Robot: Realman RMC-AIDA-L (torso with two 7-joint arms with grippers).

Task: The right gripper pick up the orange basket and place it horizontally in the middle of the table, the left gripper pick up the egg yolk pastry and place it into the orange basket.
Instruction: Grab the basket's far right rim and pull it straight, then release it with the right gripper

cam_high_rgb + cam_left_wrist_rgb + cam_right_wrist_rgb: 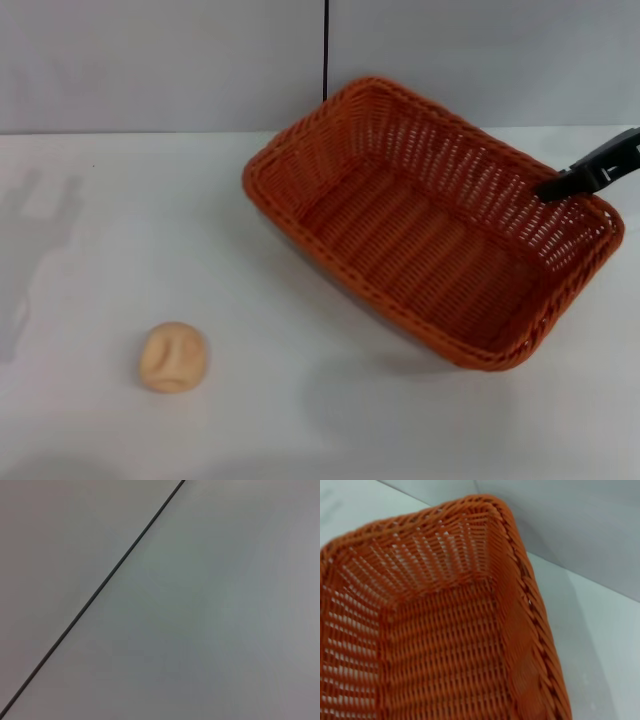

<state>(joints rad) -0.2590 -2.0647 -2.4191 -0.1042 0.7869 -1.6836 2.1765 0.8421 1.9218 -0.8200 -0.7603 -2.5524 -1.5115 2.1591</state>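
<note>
Orange wicker, the orange basket [430,225] sits in the right half of the head view, skewed diagonally and looking tilted, with a shadow under its near edge, so it is probably lifted or mid-carry, not set down flat. Right gripper [557,187] comes in from the right edge of the frame, its dark tip at the basket's far-right rim; looks clamped on that rim, though the fingers themselves are too small to separate. Right wrist view shows only the basket's inside [445,645] and braided rim, no fingers.

Egg yolk pastry [173,356] lies lower left on the white table [300,420], well apart from the basket, untouched. Left gripper not visible anywhere; left wrist view shows only a plain grey surface with a dark seam line [95,592], so its fingers can't be judged.

Progress: basket picked, judged not yet placed horizontally in the middle. Pastry pick and drop into the basket both remain.
</note>
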